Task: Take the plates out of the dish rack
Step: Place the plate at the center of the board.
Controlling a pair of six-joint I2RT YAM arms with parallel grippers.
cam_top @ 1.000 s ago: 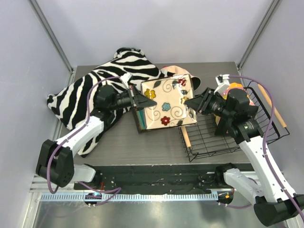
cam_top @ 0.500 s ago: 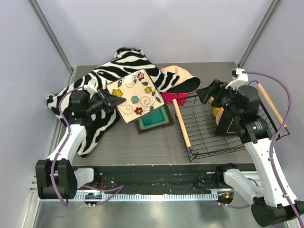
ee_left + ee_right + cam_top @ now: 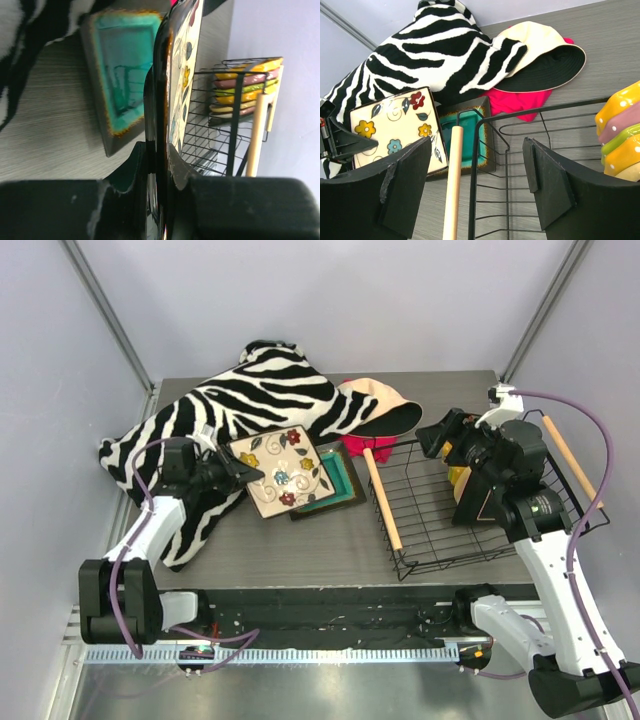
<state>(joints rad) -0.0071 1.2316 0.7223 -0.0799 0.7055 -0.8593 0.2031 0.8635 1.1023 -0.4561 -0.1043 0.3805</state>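
Note:
My left gripper (image 3: 243, 473) is shut on the left edge of the cream square plate with flowers (image 3: 283, 471), holding it low and tilted. The plate's right side overlaps a dark square plate with a teal centre (image 3: 340, 480) lying on the table. In the left wrist view the cream plate (image 3: 182, 75) stands edge-on between my jaws (image 3: 159, 150). The black wire dish rack (image 3: 440, 525) stands at the right. Orange, pink and green plates (image 3: 622, 132) stand on edge at its far right end. My right gripper (image 3: 432, 436) hangs open over the rack's back left corner with nothing between its fingers (image 3: 477, 145).
A zebra-striped cloth (image 3: 235, 400) covers the back left of the table. A peach hat (image 3: 378, 400) and a pink cloth (image 3: 366, 447) lie behind the rack. Wooden rod handles run along the rack's left (image 3: 383, 502) and right (image 3: 570, 460) sides.
The right gripper let go of the cream plate, opened and drew back over the rack. The left gripper carried the plate left and down over the teal plate.

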